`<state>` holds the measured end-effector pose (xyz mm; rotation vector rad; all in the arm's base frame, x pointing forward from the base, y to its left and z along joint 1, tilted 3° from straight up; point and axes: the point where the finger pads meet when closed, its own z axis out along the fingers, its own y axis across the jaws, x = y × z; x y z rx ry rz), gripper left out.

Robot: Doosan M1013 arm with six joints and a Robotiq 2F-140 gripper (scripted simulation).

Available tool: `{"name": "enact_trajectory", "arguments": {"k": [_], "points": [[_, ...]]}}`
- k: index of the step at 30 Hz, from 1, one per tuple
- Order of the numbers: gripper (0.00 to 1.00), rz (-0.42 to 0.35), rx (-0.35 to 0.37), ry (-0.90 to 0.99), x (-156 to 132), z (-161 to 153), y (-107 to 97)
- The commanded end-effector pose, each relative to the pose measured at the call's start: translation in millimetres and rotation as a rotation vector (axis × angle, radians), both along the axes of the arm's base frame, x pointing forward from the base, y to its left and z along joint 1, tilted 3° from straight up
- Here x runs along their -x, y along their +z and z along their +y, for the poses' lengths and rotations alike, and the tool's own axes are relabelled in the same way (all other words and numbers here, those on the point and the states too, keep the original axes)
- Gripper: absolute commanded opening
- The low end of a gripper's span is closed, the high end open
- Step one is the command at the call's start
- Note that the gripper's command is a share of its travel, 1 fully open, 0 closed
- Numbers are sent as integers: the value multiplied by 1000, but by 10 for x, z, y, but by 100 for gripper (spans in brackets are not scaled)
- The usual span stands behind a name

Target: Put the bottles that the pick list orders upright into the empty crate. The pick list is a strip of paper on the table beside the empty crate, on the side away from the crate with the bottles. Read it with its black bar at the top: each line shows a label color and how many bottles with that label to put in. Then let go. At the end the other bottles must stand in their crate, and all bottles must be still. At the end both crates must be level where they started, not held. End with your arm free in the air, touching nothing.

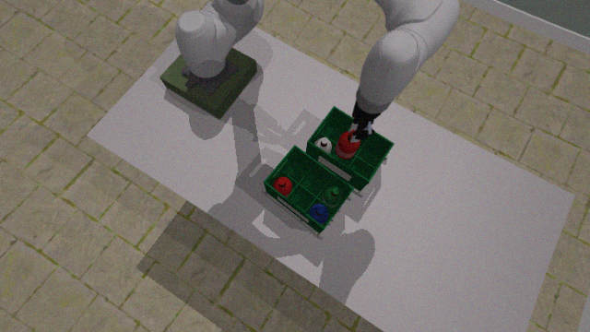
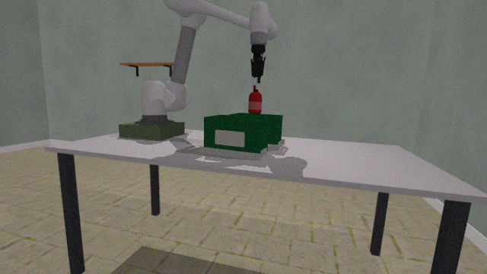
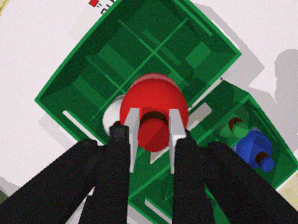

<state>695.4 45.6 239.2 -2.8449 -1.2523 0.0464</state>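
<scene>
- The gripper [image 1: 363,131] [image 2: 256,81] [image 3: 154,123] points down, its two fingers pinching the dark neck of a red bottle [image 1: 347,147] [image 2: 255,103] [image 3: 154,95].
- This red bottle hangs upright over the far crate [image 1: 382,159] [image 2: 278,122] [image 3: 60,95]; in the exterior view its base shows just above the crates' upper edges. A paler band runs around its lower body.
- A white bottle [image 1: 324,145] [image 3: 114,116] stands in the far crate, at the end toward the arm's base, in the row nearest the other crate. The held bottle partly covers it in the wrist view.
- The near crate [image 1: 323,228] [image 2: 253,141] [image 3: 225,95] sits just beside the far one, on the side nearer the exterior view.
- A second red bottle [image 1: 282,185] stands in the near crate, in the outer corner compartment toward the arm's base.
- A blue bottle [image 1: 319,213] [image 3: 254,145] is in the outer corner compartment at the crate's other end.
- A green bottle [image 1: 333,195] [image 3: 235,122] stands next to the blue one, on the side toward the far crate.
- Both crates rest level on the table [image 1: 452,221] [image 2: 342,164], with low dividers inside.
- The pick list [image 3: 87,25] lies beside the far crate, on the side away from the near one. A red square and parts of dark marks show; the rest is cut off by the wrist view's edge, so the full order cannot be read.
</scene>
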Motion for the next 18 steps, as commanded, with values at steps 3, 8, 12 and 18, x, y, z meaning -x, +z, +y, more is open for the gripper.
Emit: {"name": "enact_trajectory", "arguments": {"k": [3,8,12,18], "points": [[0,3,-5,-3,-11,38,-2],[0,3,-5,-3,-11,39,-12],[0,3,-5,-3,-10,40,-42],[0,3,-5,-3,-6,41,-102]]}}
